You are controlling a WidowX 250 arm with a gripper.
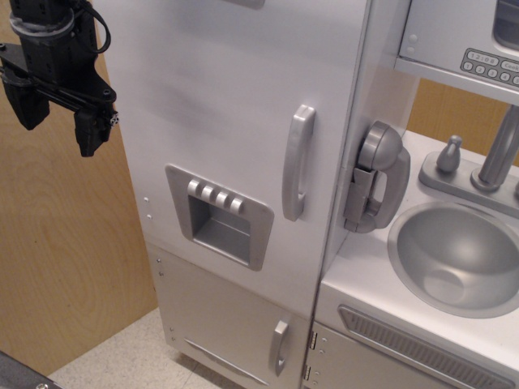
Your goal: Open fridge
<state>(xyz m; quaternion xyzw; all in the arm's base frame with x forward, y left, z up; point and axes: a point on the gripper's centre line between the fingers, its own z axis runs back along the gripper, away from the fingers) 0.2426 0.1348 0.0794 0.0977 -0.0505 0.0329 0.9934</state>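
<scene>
Pincer [58,126] hangs released at upper left, fingers apart, well clear of the fridge [235,121], whose large door looks shut. That door probably swings lightly but its face seems slick; the vertical grey handle [298,162] is the place to hook.
</scene>
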